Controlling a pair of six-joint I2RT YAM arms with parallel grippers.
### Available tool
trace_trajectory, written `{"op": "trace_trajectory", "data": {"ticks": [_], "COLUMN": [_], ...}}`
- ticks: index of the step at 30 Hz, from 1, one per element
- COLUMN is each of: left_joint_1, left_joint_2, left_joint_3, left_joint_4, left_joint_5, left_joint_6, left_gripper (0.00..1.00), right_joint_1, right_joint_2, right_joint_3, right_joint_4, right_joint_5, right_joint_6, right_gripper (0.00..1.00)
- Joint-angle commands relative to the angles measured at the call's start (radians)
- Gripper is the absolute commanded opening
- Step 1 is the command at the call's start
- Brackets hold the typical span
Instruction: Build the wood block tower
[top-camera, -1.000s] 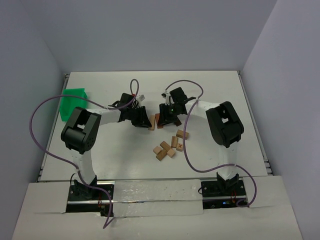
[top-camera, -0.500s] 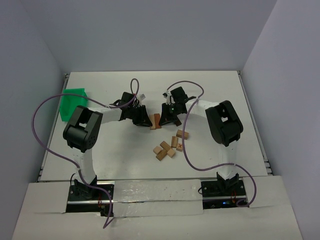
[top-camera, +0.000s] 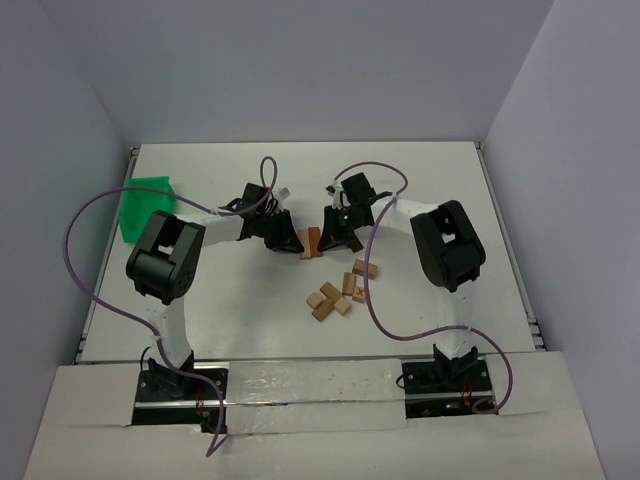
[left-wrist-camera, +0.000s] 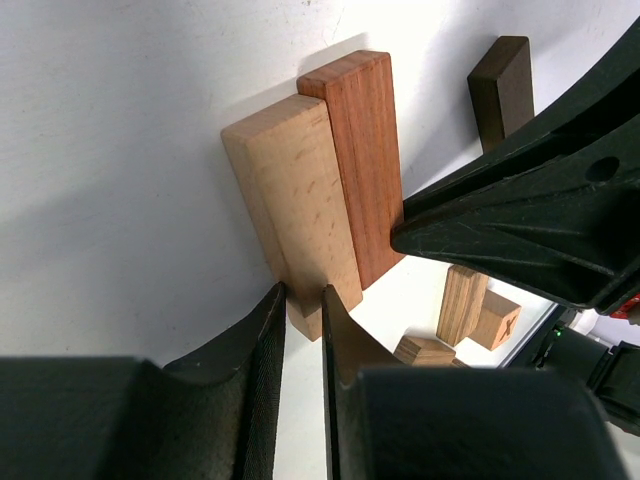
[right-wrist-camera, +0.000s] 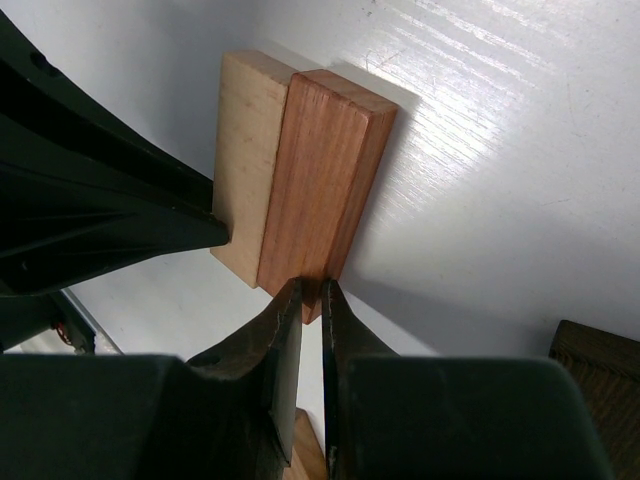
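Observation:
Two wood blocks lie flat and side by side at the table's middle: a light tan bar and a reddish-brown bar. My left gripper has its jaws nearly shut, a thin slit between them, with its tips at the near end of the tan bar. My right gripper is the same, with its tips at the end of the reddish bar. The grippers face each other across the pair. Several loose tan blocks lie nearer the bases, one marked X. No upright tower shows.
A dark brown block lies just beyond the bars by the right gripper, and it also shows in the right wrist view. A green tray sits at the far left. Purple cables loop over both arms.

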Motion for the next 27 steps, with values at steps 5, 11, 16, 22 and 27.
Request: {"op": "trace_trajectory", "data": {"ticks": [5,11,16,22,27], "left_joint_1": [-0.018,-0.009,-0.001,0.002,0.005], "left_joint_2": [0.061,0.056,0.053,0.048,0.041], "left_joint_3": [0.029,0.026,0.021,0.019,0.016], "left_joint_4": [0.022,0.007,0.004,0.001,-0.002], "left_joint_5": [-0.104,-0.132,-0.141,-0.146,-0.151], "left_joint_6": [0.038,0.047,0.050,0.051,0.054], "left_gripper": [0.24,0.24,0.25,0.25,0.24], "right_joint_1": [0.031,0.031,0.029,0.027,0.021], "right_joint_2": [0.084,0.089,0.090,0.085,0.082], "right_joint_3": [-0.017,-0.015,-0.018,-0.026,-0.033], "right_joint_4": [-0.020,-0.034,-0.046,-0.056,-0.061], "right_joint_5": [0.086,0.105,0.126,0.133,0.136], "right_joint_6": [-0.033,-0.036,-0.042,-0.052,-0.054], "right_gripper": [0.13,0.11,0.10,0.09,0.09]}}
